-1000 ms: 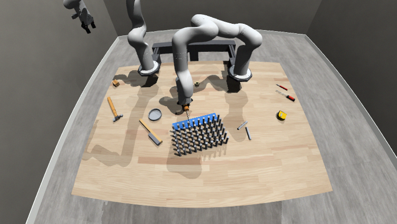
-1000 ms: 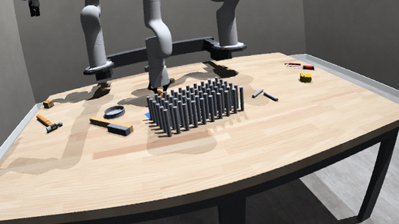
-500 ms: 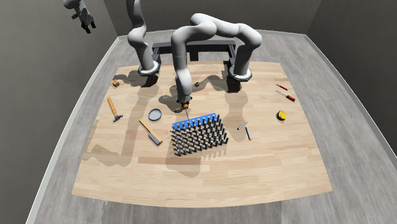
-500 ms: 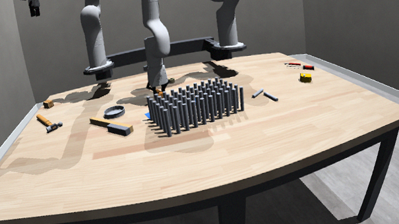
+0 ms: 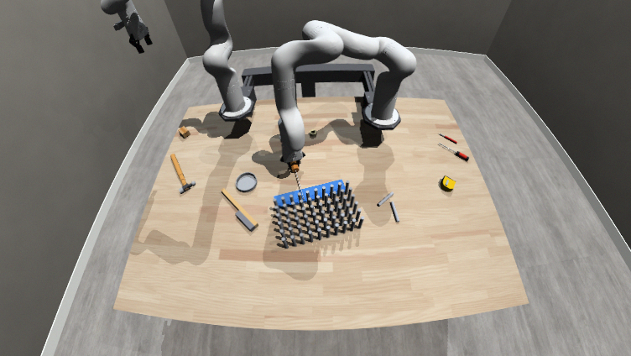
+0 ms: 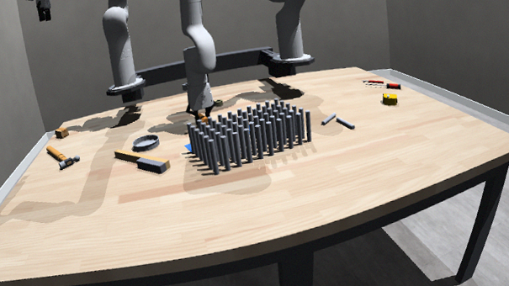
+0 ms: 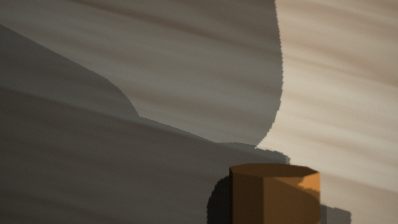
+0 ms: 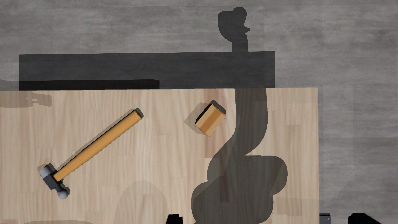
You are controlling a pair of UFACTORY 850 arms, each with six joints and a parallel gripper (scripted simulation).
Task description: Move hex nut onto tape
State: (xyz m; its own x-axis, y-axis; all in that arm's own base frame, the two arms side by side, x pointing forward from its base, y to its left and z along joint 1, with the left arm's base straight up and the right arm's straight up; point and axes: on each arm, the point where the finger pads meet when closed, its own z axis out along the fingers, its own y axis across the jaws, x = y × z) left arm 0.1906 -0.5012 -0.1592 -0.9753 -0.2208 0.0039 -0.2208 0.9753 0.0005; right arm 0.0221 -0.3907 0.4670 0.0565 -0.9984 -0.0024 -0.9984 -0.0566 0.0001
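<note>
From my end, I have the left gripper [image 5: 294, 164] [image 6: 201, 115] closed partway on the orange-brown handle of the hook pick [image 5: 294, 167] [image 6: 202, 118] [image 7: 275, 197], on the arm-base side of the block of standing spacers [image 5: 319, 217] [image 6: 247, 135]. The pick's shaft runs from the handle over the blue tape strip [image 5: 310, 192] [image 6: 188, 148] toward the block; I can't make out its hook. The strip lies along the block's arm-base side. I can't pick out the hex nut among the spacers. My right gripper [image 5: 143, 43] [image 6: 44, 14] is wide open, holding nothing, raised well apart from the block. Near the block, 2 loose rods [image 5: 389, 206] [image 6: 336, 121] lie on the table [image 5: 318, 287] [image 6: 257, 212].
</note>
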